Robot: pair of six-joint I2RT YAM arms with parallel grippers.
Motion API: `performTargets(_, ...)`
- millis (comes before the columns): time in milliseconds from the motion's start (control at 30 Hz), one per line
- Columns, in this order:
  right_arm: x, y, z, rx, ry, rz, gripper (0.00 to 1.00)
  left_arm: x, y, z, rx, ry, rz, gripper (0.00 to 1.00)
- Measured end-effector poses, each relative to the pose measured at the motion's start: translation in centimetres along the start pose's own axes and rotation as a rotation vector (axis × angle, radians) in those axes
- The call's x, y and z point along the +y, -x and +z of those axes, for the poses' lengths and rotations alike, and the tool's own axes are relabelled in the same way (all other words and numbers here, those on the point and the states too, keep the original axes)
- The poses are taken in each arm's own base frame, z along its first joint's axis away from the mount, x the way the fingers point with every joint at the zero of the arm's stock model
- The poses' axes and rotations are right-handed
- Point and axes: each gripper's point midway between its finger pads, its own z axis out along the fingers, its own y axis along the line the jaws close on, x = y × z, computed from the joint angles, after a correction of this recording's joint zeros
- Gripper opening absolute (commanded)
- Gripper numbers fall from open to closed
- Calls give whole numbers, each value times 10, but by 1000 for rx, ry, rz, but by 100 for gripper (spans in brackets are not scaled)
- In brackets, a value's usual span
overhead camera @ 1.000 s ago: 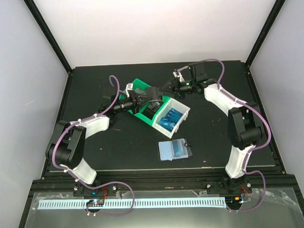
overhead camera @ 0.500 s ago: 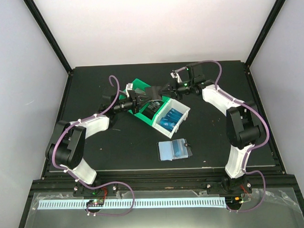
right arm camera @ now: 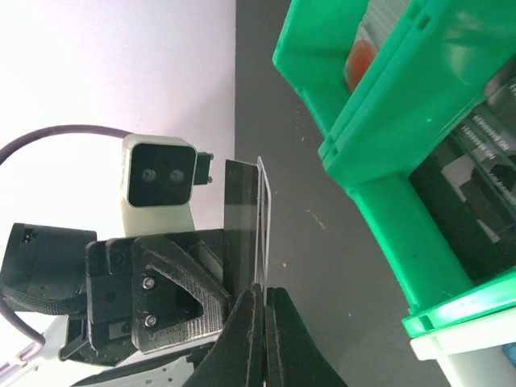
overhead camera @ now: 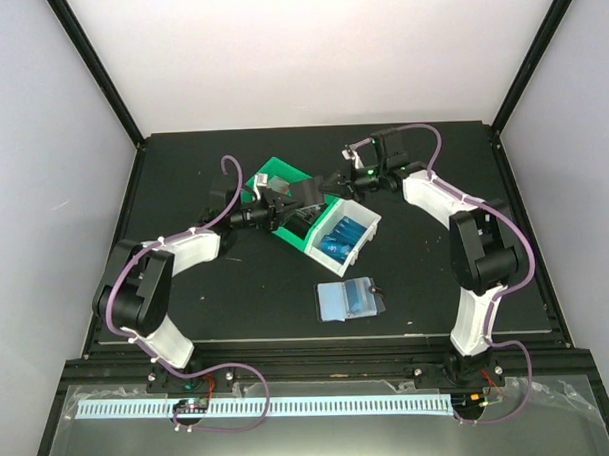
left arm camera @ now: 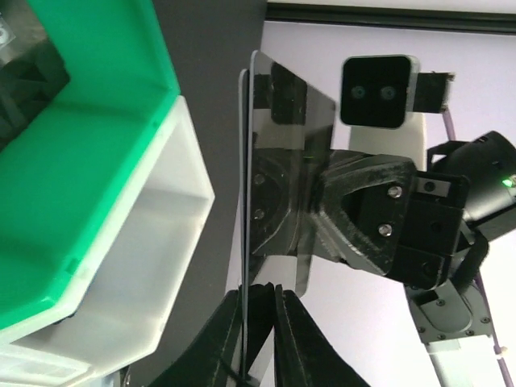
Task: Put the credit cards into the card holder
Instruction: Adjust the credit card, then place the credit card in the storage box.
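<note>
Landmark: white bin, lying skewed near the middle of the black table.
Green bin: against the white bin's far-left side. The two walls touch, as the left wrist view also shows.
Held credit card: in the air above the green bin. It is dark and glossy in these views, and no print can be read on it.
Card attitude: roughly flat, with its faces up and down. The left wrist view shows its face at an angle, and the right wrist view shows a narrow dark panel.
Left claw: reaches in from the left of the white bin. Its fingers lie close on either side of the card's near edge. I cannot tell whether they are pinching or only flanking it.
Right claw: reaches in from the far right of the white bin, facing the left claw. It is clenched on the opposite edge of the same card, with the fingers pressed together over it.
Blue credit cards: a stack inside the white bin, toward its right half.
Card holder: on the table on the near side of the white bin, close to its near corner. It lies open and flat, with the pale sleeves facing up.
Card holder contents: something blue shows in its right-hand sleeve. It is too small to make out details.
</note>
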Motion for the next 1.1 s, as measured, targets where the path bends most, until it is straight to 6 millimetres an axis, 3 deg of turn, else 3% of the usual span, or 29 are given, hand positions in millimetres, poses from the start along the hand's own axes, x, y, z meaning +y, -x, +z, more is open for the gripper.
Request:
performTargets(133, -8, 9, -6, -36, -27, 1, 1, 15, 1, 4, 6, 34, -10, 17)
performTargets(333, -31, 24, -17, -90, -78, 21, 1, 54, 4, 12, 24, 123, -40, 19)
performTargets(533, -56, 26, -17, -105, -180, 43, 1, 81, 15, 18, 25, 243, -1, 23)
performTargets(800, -58, 34, -25, -144, -269, -3, 1, 99, 21, 10, 9, 386, 74, 47)
performTargets(933, -55, 31, -35, -165, -315, -25, 1, 97, 18, -1, 2, 444, 128, 61)
performTargets(1100, -25, 10, -67, -224, -342, -117, 1, 63, 1, -13, 1, 448, 287, 78)
